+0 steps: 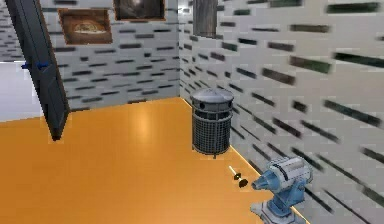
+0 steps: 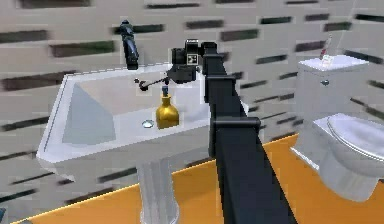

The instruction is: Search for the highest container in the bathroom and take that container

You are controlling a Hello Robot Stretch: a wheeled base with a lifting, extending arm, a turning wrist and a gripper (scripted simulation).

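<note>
A gold, round-bellied bottle [image 2: 167,110] with a thin neck stands in the basin of the white pedestal sink [image 2: 85,125], near the drain. My arm [image 2: 235,140] reaches out over the sink's right side. The gripper [image 2: 156,82] ends just above and left of the bottle's top, below the dark faucet [image 2: 129,45]. I cannot tell whether it holds anything or touches the bottle. A dark mesh bin [image 1: 212,122] stands on the orange floor against the brick wall in the forward view.
A white toilet [image 2: 345,120] stands right of the sink, with a small thin thing [image 2: 328,45] on its tank. In the forward view a blue-grey object [image 1: 283,185] and a small dark thing [image 1: 240,180] lie near the wall; a dark door [image 1: 40,65] stands ajar at left.
</note>
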